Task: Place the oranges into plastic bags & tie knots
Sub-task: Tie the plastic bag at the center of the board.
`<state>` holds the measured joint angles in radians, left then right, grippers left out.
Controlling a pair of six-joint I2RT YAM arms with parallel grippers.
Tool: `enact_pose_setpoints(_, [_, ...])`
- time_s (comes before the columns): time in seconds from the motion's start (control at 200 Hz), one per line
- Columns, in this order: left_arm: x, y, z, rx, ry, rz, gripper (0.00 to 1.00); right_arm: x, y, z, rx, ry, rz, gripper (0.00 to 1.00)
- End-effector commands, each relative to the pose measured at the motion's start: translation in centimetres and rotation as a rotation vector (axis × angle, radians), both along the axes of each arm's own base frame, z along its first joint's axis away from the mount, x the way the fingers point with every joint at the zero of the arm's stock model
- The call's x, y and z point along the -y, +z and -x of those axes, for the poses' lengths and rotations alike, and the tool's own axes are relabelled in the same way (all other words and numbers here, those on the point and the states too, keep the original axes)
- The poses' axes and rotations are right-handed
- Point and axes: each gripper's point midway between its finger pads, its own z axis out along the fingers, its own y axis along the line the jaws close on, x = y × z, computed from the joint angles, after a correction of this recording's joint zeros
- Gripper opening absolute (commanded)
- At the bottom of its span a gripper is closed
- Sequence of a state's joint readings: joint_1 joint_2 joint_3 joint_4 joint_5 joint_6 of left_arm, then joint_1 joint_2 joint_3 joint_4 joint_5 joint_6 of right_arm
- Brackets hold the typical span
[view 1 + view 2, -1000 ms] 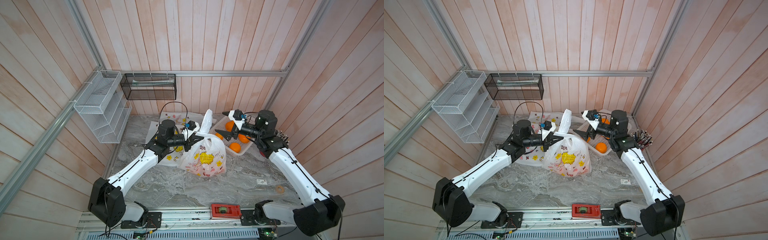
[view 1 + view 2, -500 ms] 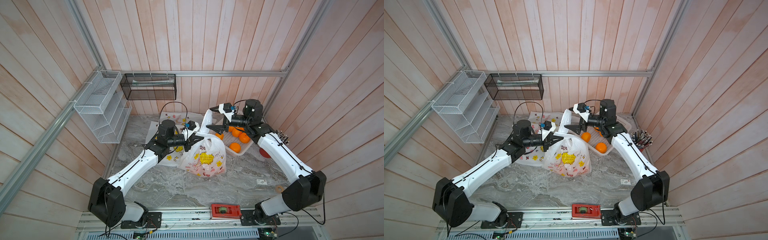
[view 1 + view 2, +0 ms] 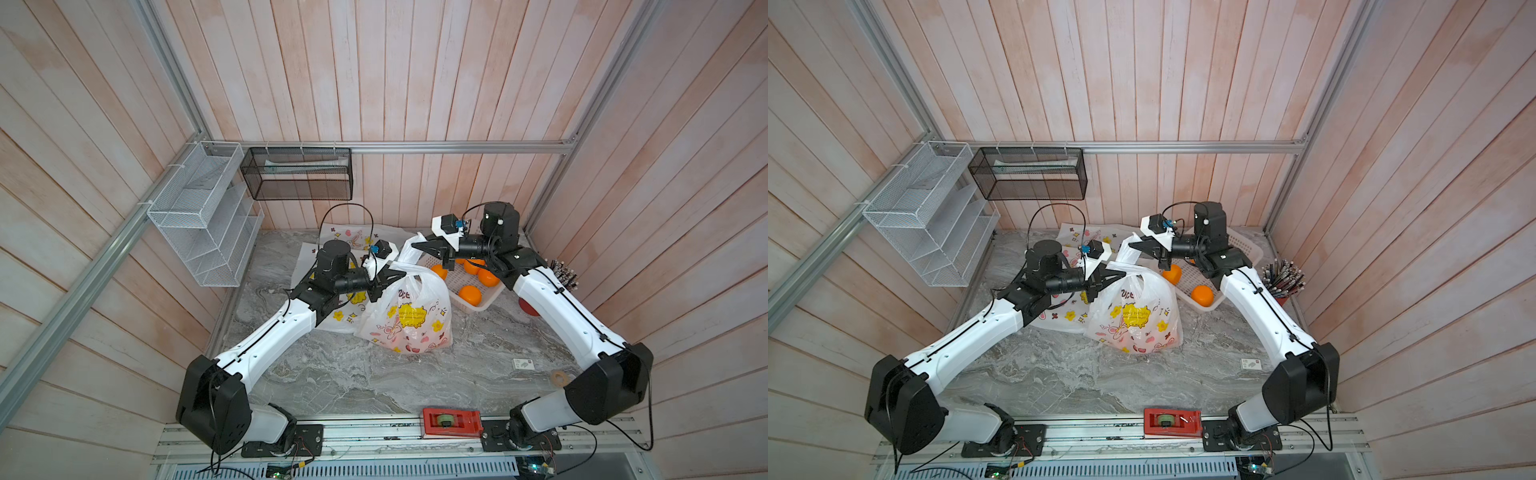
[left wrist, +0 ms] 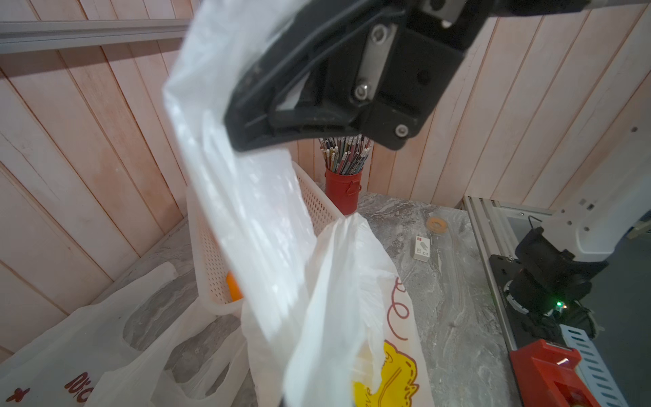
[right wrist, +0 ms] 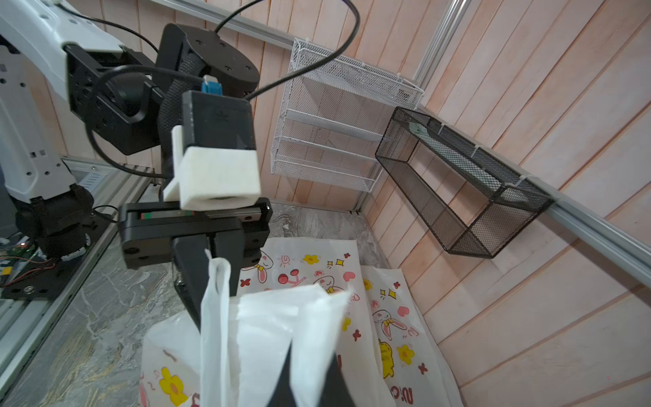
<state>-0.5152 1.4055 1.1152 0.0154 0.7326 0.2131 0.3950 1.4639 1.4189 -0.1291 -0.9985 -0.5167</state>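
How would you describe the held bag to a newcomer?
At the middle of the marble table stands a bulging white bag with a yellow print. Unlike the flat bags beside it, it stands upright, and the left gripper and right gripper each pinch a handle.

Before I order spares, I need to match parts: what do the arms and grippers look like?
The left arm and right arm: white tubular links, black joint housings. The left gripper and right gripper: black tapered fingers, topped by a black camera in a white mount with a blue plug. A black cable loops above each wrist.
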Motion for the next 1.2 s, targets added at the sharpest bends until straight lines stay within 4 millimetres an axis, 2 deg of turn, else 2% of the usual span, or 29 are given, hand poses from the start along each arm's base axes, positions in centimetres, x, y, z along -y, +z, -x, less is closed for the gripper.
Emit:
enact_pose_setpoints(0.0, [-0.3,-0.7,-1.1,-0.027,0.047,-0.004,0.0,0.8,1.7,1.5,0.061,-0.018,-0.024,0.0])
enact_pose_setpoints(0.07, [-0.5,-0.9,-1.4,-0.042,0.064,-0.003,0.0,1.2,2.0,2.4,0.081,-0.028,-0.03,0.0])
enact_pose_setpoints(0.19, [-1.1,-0.9,-2.4,-0.07,0.107,0.009,0.0,2.0,0.9,3.4,0.08,-0.063,-0.017,0.0])
enact_pose_setpoints(0.39, [-2.5,-0.6,-4.2,-0.104,0.183,0.043,0.0,2.7,-3.9,4.9,0.012,-0.139,0.054,0.0])
enact_pose_setpoints(0.495, [-2.5,-0.3,-4.1,-0.092,0.175,0.057,0.0,2.8,-6.9,5.4,-0.053,-0.161,0.096,0.0])
enact_pose_setpoints(0.55, [-2.4,-0.2,-4.0,-0.089,0.162,0.062,0.0,2.9,-7.4,5.6,-0.069,-0.164,0.102,0.0])
enact_pose_setpoints(0.62, [-2.2,-0.1,-3.8,-0.087,0.149,0.064,0.0,3.0,-6.3,6.0,-0.063,-0.152,0.081,0.0])
enact_pose_setpoints(0.665, [-2.2,-0.1,-3.7,-0.084,0.142,0.064,0.0,3.0,-4.9,6.5,-0.04,-0.142,0.056,0.08])
enact_pose_setpoints(0.73, [-2.1,-0.1,-3.4,-0.077,0.133,0.063,0.0,3.2,-2.6,7.0,0.002,-0.137,0.021,0.14])
enact_pose_setpoints(0.79, [-2.1,0.0,-3.3,-0.068,0.131,0.061,0.0,3.7,-0.4,7.1,0.039,-0.152,-0.013,0.27])
enact_pose_setpoints(0.865, [-2.0,-0.1,-3.1,-0.064,0.128,0.058,0.0,4.6,2.1,6.8,0.074,-0.182,-0.056,0.37])
enact_pose_setpoints(0.93, [-1.9,-0.1,-3.1,-0.059,0.126,0.056,0.0,5.6,4.2,5.5,0.082,-0.245,-0.097,0.42])
enact_pose_setpoints(1.03, [-1.7,0.0,-3.0,-0.054,0.121,0.054,0.0,7.1,6.4,2.3,0.082,-0.374,-0.142,0.46])
enact_pose_setpoints(1.12, [-1.6,0.0,-2.9,-0.052,0.12,0.049,0.0,7.6,7.1,-0.5,0.058,-0.455,-0.135,0.48])
enact_pose_setpoints(1.195, [-1.5,0.0,-2.8,-0.047,0.117,0.047,0.0,7.1,6.7,-2.6,0.024,-0.469,-0.106,0.49])
